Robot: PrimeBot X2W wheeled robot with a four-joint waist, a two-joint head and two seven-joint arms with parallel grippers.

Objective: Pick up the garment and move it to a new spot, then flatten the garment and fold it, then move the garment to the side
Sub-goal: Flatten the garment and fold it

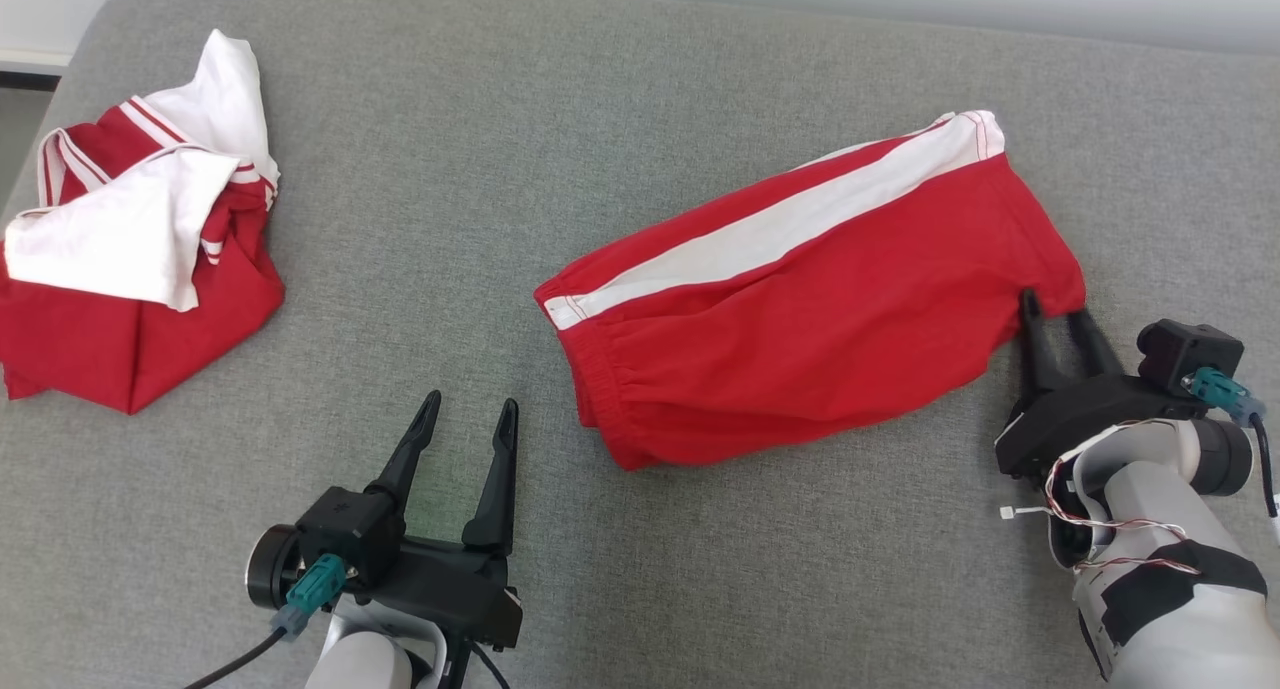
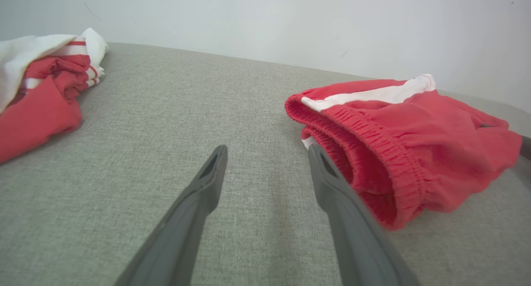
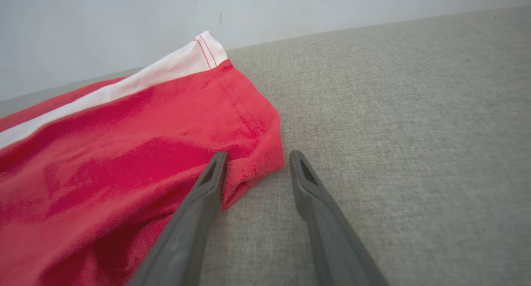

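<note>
The garment [image 1: 810, 289] is a pair of red shorts with a white side stripe, folded and lying aslant at the right of the grey cushion. Its elastic waistband [image 2: 373, 149] faces my left gripper, its hem corner [image 3: 253, 161] my right one. My right gripper [image 1: 1058, 317] stands open at that near right corner, the cloth lying loosely between its spread fingers [image 3: 211, 182]. My left gripper [image 1: 470, 414] is open over bare fabric, left of the waistband, holding nothing; its right finger [image 2: 332, 186] sits close beside the waistband.
A second red and white garment [image 1: 130, 259] lies crumpled at the cushion's far left. A pale wall [image 2: 290, 20] runs behind the cushion's back edge. Bare grey cushion [image 1: 450, 169] stretches between the two garments.
</note>
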